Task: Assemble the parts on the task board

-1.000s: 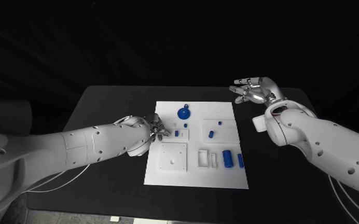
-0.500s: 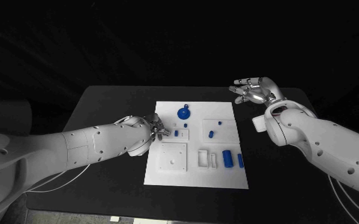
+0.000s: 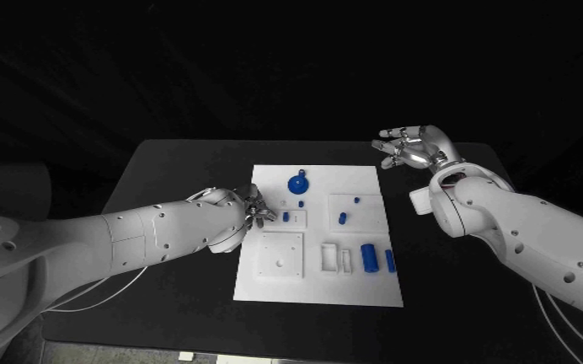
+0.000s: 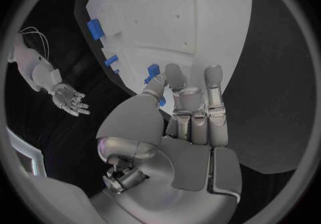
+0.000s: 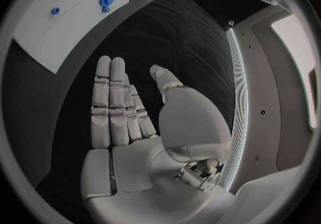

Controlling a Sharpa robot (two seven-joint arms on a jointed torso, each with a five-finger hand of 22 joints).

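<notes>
The task board point(image 3: 318, 233) is seen lying in the middle of the black table point(image 3: 182, 170), its long sides running from the far edge toward the near edge. A round blue part point(image 3: 297, 184) is seated near the board's far end, two small blue parts point(image 3: 344, 217) lie right of centre, and two blue cylinders point(image 3: 368, 256) are set side by side toward the near right corner of the board.

The left hand point(image 3: 243, 210) is held at the board's left edge; its fingertips are beside a small blue part point(image 4: 152, 71), just above the board surface.

The right hand point(image 3: 415, 147) is raised off the board's far right corner, over the table; its fingers point(image 5: 110, 95) are stretched out and nothing is held.
</notes>
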